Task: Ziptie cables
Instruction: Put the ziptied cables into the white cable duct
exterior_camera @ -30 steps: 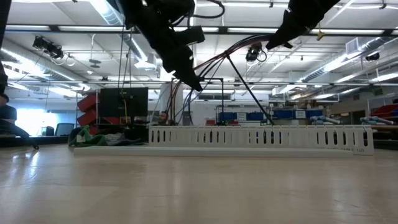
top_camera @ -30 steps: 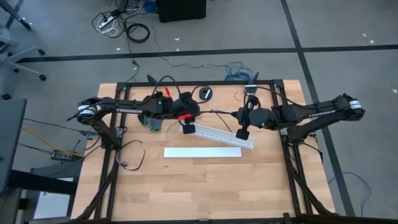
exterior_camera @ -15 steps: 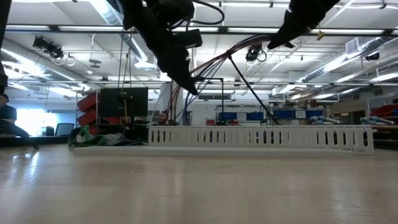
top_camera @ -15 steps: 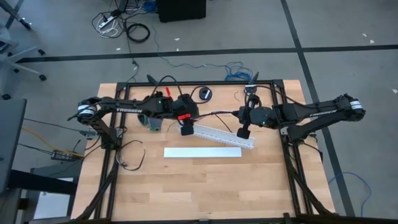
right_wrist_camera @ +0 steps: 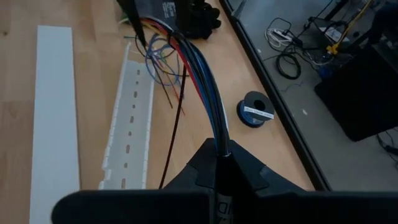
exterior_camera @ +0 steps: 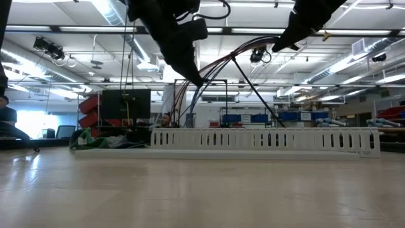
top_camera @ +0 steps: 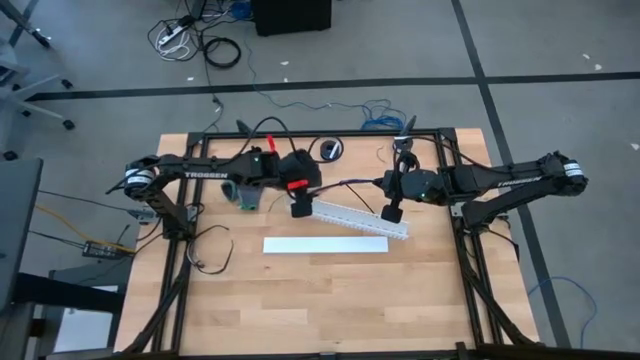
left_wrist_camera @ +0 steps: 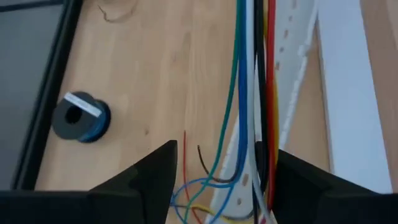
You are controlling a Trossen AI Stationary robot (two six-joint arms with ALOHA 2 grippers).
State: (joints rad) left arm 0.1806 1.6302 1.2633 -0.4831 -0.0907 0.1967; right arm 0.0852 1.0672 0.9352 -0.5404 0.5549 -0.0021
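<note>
Where the wooden table [top_camera: 300, 290] meets grey workshop floor, the cables [right_wrist_camera: 199, 68] hang over the white slotted duct [top_camera: 352, 216]; right gripper [right_wrist_camera: 219, 152] pinches them, left gripper [left_wrist_camera: 221, 168] spread around them.

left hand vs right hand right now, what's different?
The left hand is open, wires running loose between its fingers; the right hand is shut on the wires. In the overhead view, left hangs over one end of the slotted duct, right over the other. Both are above the table.

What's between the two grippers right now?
In the high view, only the cables span the gap from the left gripper to the right gripper, hanging above the white slotted duct.
</note>
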